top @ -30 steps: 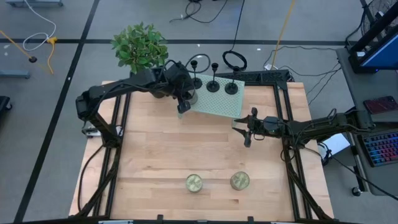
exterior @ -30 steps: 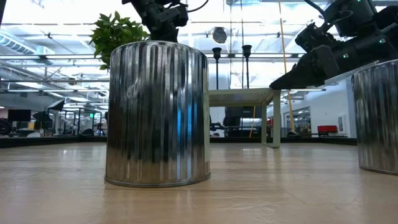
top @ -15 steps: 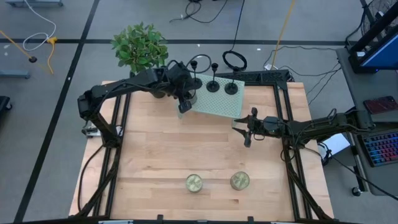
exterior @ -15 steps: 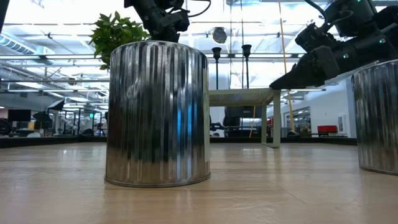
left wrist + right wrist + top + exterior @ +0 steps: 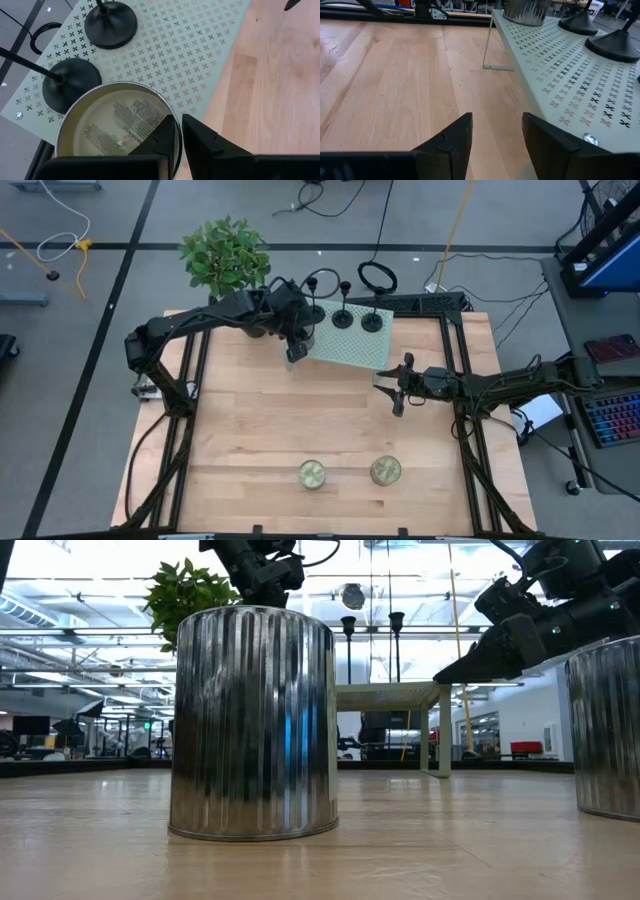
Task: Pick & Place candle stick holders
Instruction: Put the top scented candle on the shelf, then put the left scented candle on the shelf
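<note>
**High view: left gripper clamped on a jar rim at the shelf corner, right gripper open over bare wood**

High view compared with a second ago: the left arm has shifted very slightly at the back left, and over the last half second nothing has visibly moved. Both arms, the jars and the holders sit where they were.

At far left, a potted plant [image 5: 225, 255] stands at the table's [image 5: 250, 430] back left corner. Just right of it, the left gripper [image 5: 291, 352] hangs at the left corner of a pale green perforated shelf [image 5: 352, 340]. The left wrist view shows its fingers [image 5: 167, 135] nearly together, pinching the metal rim of an open round jar [image 5: 112, 125] that stands on the shelf. One finger is inside the rim, the other outside. The jar holds pale wax with a printed label on top.

Three candle stick holders [image 5: 343, 315] [image 5: 372, 320] stand upright on the shelf, just right of that jar.

Farther right, the right gripper [image 5: 397, 390] hovers over bare wood beside the shelf's front edge, fingers [image 5: 452, 137] spread apart and holding nothing.

Near the front edge, two more jar candles [image 5: 312, 473] [image 5: 385, 470] stand side by side.
</note>
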Robot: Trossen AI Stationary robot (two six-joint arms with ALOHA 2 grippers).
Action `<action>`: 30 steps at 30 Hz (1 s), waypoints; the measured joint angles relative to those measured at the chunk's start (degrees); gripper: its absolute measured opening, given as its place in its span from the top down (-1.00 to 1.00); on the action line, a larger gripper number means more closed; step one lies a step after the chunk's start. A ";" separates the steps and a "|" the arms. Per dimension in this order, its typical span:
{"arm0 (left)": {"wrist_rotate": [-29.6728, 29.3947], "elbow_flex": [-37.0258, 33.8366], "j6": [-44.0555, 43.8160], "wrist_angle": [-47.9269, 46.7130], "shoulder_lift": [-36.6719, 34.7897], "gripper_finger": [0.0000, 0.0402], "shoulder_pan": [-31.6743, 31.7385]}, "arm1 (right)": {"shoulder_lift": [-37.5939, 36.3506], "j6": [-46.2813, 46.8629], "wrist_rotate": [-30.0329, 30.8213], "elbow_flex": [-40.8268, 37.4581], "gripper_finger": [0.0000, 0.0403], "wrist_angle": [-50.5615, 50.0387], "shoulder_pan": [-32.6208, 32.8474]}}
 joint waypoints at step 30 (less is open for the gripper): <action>-0.13 0.81 -0.50 2.02 -4.79 0.78 -1.22 | 0.02 -0.13 0.02 0.00 0.18 1.81 -0.01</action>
